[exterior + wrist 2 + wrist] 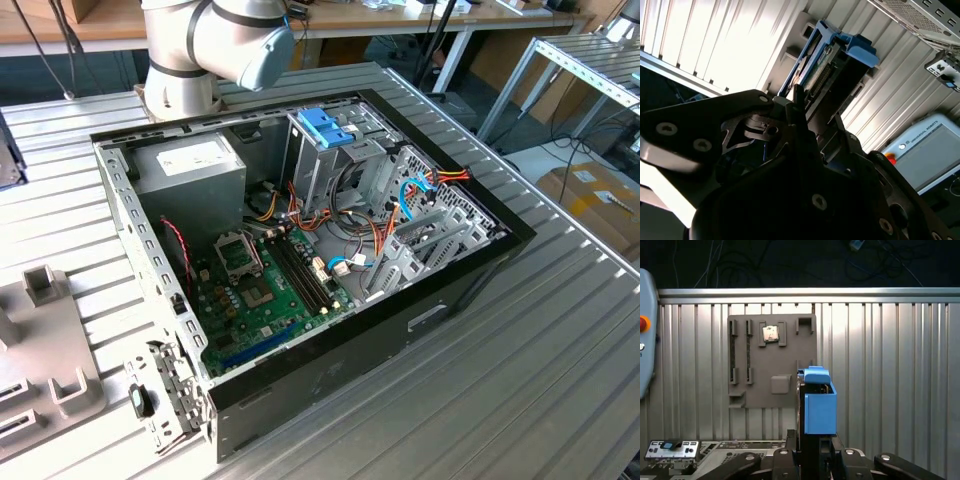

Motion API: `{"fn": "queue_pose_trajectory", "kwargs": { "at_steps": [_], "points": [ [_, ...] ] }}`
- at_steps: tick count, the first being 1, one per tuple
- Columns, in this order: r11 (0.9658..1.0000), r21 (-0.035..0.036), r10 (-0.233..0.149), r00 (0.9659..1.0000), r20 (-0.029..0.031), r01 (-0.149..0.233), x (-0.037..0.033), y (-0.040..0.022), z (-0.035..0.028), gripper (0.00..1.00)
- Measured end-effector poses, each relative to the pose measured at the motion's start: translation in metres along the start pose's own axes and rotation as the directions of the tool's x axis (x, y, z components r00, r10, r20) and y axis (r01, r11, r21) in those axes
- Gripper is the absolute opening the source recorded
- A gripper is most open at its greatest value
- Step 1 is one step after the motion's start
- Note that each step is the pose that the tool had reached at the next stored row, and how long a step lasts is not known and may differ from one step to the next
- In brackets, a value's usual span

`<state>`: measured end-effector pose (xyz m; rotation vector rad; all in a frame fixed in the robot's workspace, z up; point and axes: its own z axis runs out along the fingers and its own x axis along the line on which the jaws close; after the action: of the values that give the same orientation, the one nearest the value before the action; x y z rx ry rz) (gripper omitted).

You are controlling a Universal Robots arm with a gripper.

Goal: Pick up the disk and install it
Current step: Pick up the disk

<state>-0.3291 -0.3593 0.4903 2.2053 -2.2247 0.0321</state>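
The disk [819, 405] is a flat drive in a light-blue plastic carrier, standing on edge between my fingers in both wrist views. My gripper [812, 442] is shut on the disk's upper end. In the second wrist view the disk [832, 55] juts away from the gripper [817, 112] above the ribbed metal table, showing its circuit side and blue rails. The exterior view shows the open computer case [470, 275] with its metal drive cage [320, 165], topped by a blue latch [325, 128].
A grey fixture plate [772, 360] carrying a small processor chip [771, 333] lies on the ribbed table behind the disk. A teach pendant [930, 150] rests at the table's side. Grey holders [50, 340] sit at the exterior view's left, and the arm's base [200, 50] stands behind the case.
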Motion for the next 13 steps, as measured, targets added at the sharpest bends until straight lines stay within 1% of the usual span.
{"fn": "queue_pose_trajectory", "kwargs": {
  "at_steps": [5,7,9,12,13],
  "points": [
    [1.0,0.0,0.0,1.0,0.0,0.0,-0.0003,-0.012,0.0001,0.35],
    [1.0,-0.0001,0.0,1.0,0.0,0.0,-0.0004,-0.0186,0.0001,0.35],
    [1.0,0.0,0.0,1.0,0.0,0.0,-0.0007,-0.0276,0.0002,0.35],
    [1.0,-0.0001,0.0,1.0,0.0,0.0,-0.0009,-0.0367,0.0002,0.35],
    [1.0,-0.0001,0.0,1.0,-0.0001,0.0,-0.001,-0.0389,0.0002,0.35]
  ]
}}
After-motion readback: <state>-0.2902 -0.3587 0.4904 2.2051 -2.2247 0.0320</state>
